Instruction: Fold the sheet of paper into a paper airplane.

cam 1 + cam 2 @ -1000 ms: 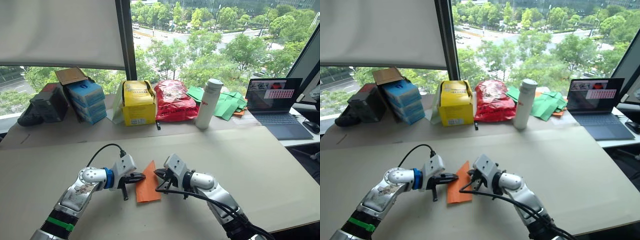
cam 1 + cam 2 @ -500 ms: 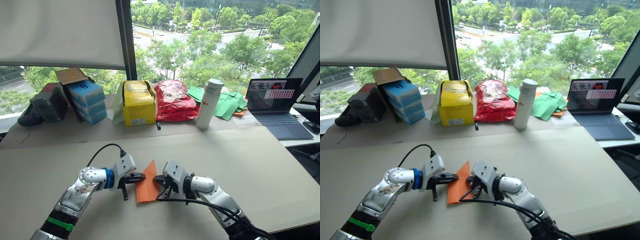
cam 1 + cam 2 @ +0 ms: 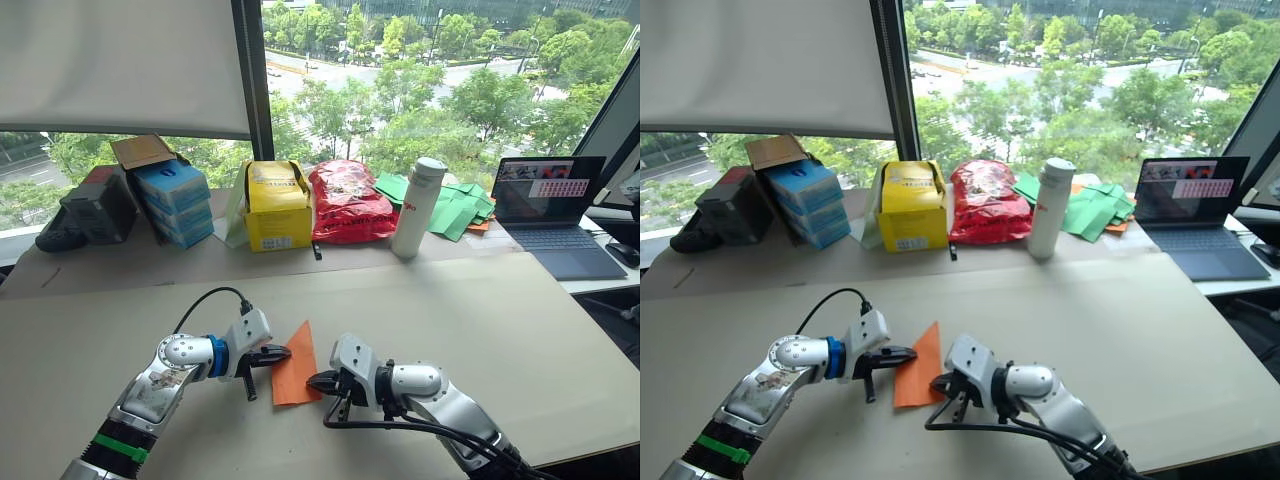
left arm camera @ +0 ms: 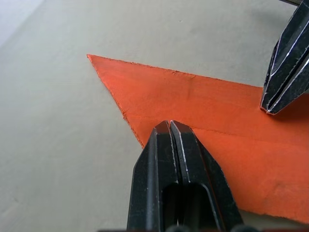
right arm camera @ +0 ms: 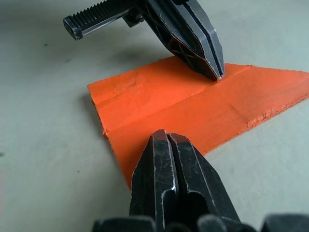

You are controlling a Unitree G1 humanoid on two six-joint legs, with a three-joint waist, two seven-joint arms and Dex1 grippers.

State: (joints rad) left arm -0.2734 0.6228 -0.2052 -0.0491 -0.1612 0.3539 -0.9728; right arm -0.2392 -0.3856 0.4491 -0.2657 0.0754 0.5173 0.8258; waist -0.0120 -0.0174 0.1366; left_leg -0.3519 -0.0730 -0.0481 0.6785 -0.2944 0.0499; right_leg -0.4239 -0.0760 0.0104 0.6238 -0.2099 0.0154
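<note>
paper airplane (image 3: 293,364): orange pointed wedge, lengthwise crease, apparently flat.

yellow box (image 3: 277,206), red bag (image 3: 349,201), white bottle (image 3: 417,207), laptop (image 3: 553,214)

Bright daylight from the window (image 3: 420,80) ahead; sharp pictures, soft shadows.

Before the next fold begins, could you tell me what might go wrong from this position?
1. The left gripper is shut, its tip resting on the paper airplane near one long edge; any sideways drag could skew the wedge or tear the thin paper.
2. The right gripper, also shut, sits by the wide end. With neither gripping, the folded flaps may spring open.
</note>
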